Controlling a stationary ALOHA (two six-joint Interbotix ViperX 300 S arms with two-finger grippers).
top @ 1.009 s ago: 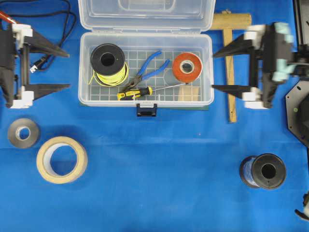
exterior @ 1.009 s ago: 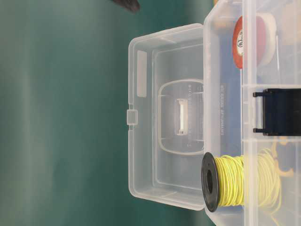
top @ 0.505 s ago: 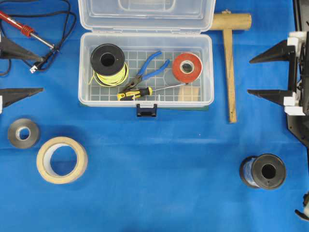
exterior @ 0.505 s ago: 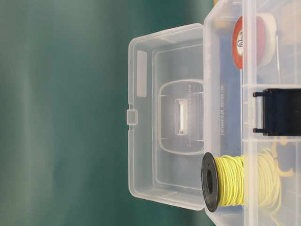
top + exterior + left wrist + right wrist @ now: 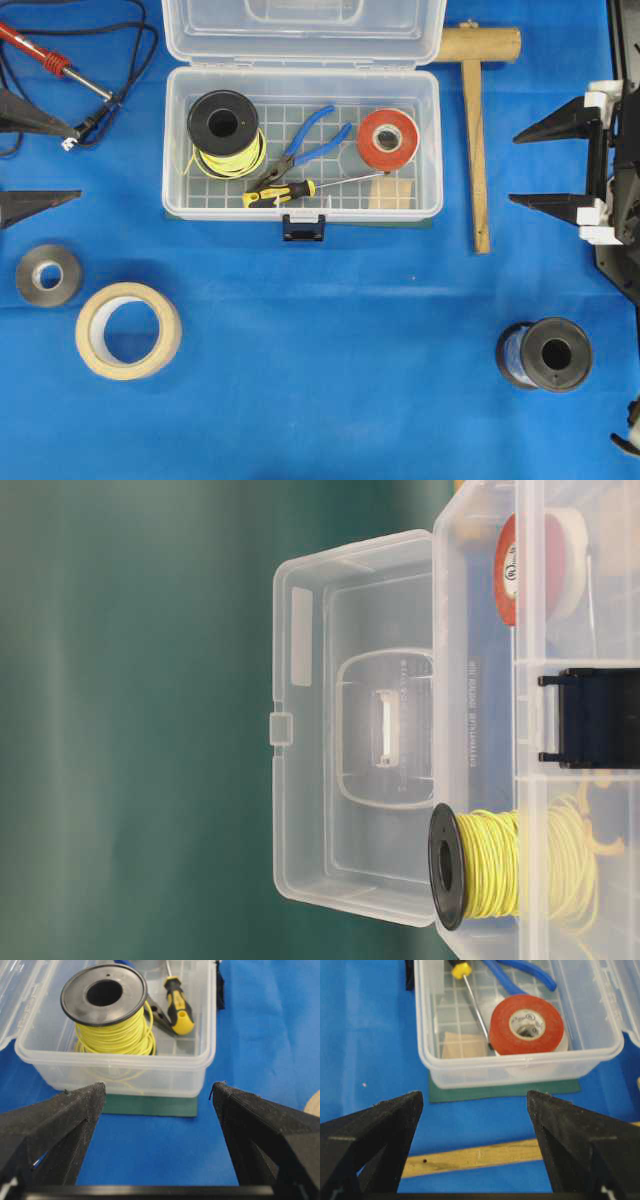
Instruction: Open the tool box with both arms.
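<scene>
The tool box [image 5: 170, 160] is a clear plastic case that stands open at the top middle of the overhead view. Its lid [image 5: 300, 30] is swung back, and in the table-level view the lid [image 5: 350, 730] stands upright. The dark latch [image 5: 304, 227] hangs at the front. My left gripper [image 5: 78, 162] is open at the left edge, well clear of the box, and faces its end wall [image 5: 125, 1072]. My right gripper [image 5: 513, 168] is open at the right, apart from the box [image 5: 520, 1072]. Neither gripper holds anything.
The box holds a yellow wire spool [image 5: 224, 130], blue pliers [image 5: 310, 145], a screwdriver [image 5: 280, 192] and red tape [image 5: 388, 138]. A wooden mallet [image 5: 477, 130] lies between the box and the right gripper. A soldering iron [image 5: 50, 60], grey tape [image 5: 48, 275], masking tape [image 5: 128, 330] and a black spool [image 5: 545, 353] lie around.
Both grippers have drawn back outward from the box ends, the left one nearly out of the overhead view. Both stay open, and the lid has not moved.
</scene>
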